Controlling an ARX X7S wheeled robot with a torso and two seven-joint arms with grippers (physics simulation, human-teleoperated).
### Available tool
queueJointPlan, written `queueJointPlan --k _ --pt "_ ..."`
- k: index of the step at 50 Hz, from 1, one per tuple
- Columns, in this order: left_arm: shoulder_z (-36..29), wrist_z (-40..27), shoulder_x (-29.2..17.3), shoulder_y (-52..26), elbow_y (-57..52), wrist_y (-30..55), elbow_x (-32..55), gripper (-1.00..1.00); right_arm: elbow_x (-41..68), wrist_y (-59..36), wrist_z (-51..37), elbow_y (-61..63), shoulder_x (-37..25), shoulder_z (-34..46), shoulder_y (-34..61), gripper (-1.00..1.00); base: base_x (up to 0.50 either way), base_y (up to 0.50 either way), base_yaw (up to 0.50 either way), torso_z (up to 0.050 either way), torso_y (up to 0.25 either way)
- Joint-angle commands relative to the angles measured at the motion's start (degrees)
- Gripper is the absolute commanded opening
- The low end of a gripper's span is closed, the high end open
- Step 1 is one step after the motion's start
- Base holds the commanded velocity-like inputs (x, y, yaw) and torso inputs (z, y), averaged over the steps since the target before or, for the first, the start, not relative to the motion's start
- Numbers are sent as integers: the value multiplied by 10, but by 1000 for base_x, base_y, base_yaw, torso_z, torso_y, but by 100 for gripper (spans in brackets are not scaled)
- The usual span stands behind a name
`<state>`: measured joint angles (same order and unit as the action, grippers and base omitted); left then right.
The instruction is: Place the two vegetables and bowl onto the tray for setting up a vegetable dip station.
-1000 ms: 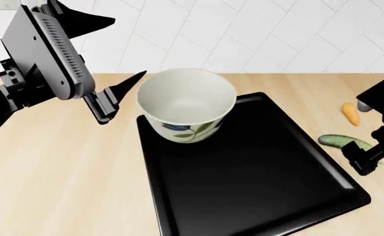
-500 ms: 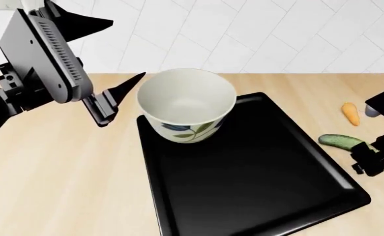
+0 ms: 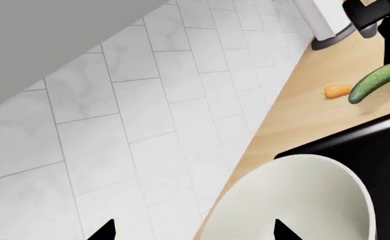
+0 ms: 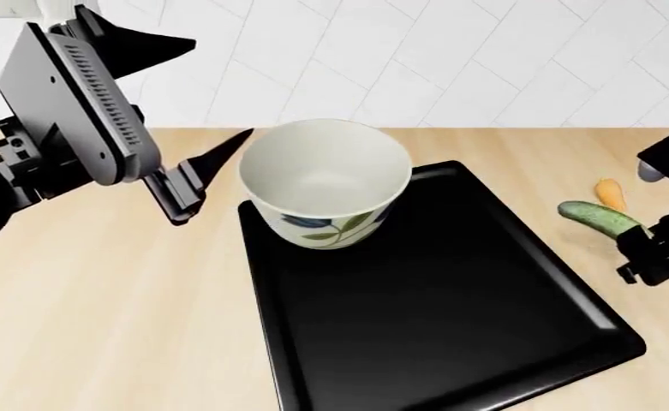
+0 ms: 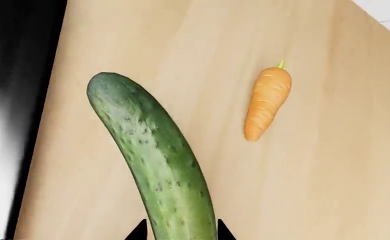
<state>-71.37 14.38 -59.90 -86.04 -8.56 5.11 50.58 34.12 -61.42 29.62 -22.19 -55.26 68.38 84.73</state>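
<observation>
Bowl (image 4: 326, 181) sat on tray (image 4: 426, 308), far-left corner: done. Left pincer (image 4: 203, 128) released, spread wide beside bowl, touching nothing. Right pincer (image 5: 179, 234) clenched on cucumber (image 5: 156, 160), which looked lifted off desk (image 4: 105, 300), right of tray. Carrot (image 4: 610, 193) lay on desk beyond cucumber, untouched. Left: both vegetables. Right pincer mostly cut off at head-view edge; cucumber's gripped end hidden.
</observation>
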Motion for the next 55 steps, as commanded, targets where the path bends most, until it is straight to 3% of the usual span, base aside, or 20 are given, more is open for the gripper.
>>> queueJointPlan --k 1,17,24,43,55 --pt "1 -4 5 12 7 -13 -1 100 -76 8 96 28 19 53 137 -100 0 0 0 0 0" --pt "5 0 27 22 39 -33 -9 100 -107 50 274 191 6 121 267 -100 0 0 0 0 0" --pt "6 5 43 23 55 -38 -12 100 -31 56 257 283 -3 75 233 -100 0 0 0 0 0" --pt "11 -3 31 26 42 -37 -9 100 51 60 248 411 -13 47 201 -100 0 0 0 0 0" --pt "14 -5 30 27 37 -36 -6 100 87 114 236 424 32 30 156 -100 0 0 0 0 0"
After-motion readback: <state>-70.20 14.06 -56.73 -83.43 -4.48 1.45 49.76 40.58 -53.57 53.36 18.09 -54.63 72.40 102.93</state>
